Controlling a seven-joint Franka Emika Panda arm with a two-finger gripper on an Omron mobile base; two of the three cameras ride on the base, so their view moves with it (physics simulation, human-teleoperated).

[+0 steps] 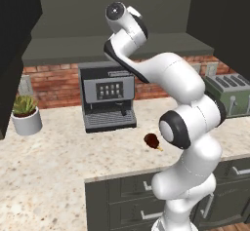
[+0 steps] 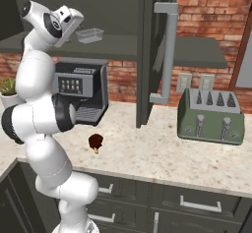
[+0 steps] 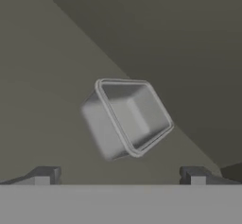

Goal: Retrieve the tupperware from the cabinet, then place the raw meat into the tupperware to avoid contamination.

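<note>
Sitting on the shelf of the open cabinet [image 2: 152,50], apart from the fingers: the tupperware [image 3: 126,116], a low grey translucent box with rounded corners and a raised rim. Lying on the speckled stone surface [image 2: 162,148] in front of the boxy coffee machine [image 2: 81,92]: the raw meat [image 2: 95,141], a dark reddish-brown drumstick with a tan bone end. Reaching up with the white arm folded high, pointing the fingers [image 3: 120,176] at the container, spread wide and holding nothing.
</note>
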